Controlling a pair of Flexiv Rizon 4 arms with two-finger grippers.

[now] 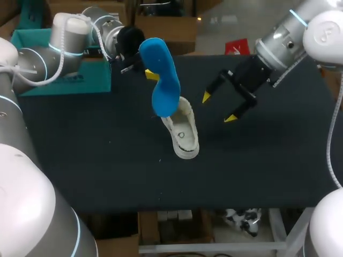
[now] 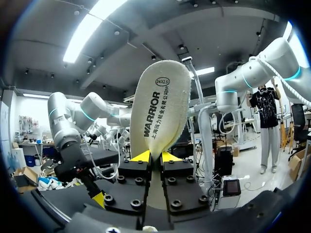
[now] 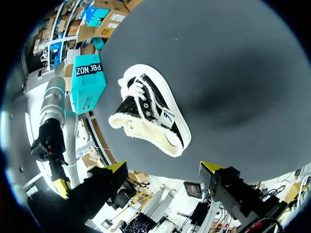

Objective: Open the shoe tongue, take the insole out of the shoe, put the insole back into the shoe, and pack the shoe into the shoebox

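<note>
A low shoe (image 1: 184,134) with a white sole lies on the dark table (image 1: 96,155); the right wrist view shows its black upper and fleecy lining (image 3: 150,116). My left gripper (image 1: 143,68) is shut on a blue insole (image 1: 162,75), which hangs in the air over the shoe's back end. In the left wrist view the insole's cream underside (image 2: 163,109) stands up between the yellow tips of that gripper (image 2: 154,156). To the right of the shoe and apart from it, my right gripper (image 1: 219,107) is open, and the shoe lies ahead of its fingers (image 3: 163,167).
A teal shoebox (image 1: 72,75) sits at the table's back left, under my left arm; it also shows beyond the shoe in the right wrist view (image 3: 87,82). The dark table surface spreads in front of and to both sides of the shoe.
</note>
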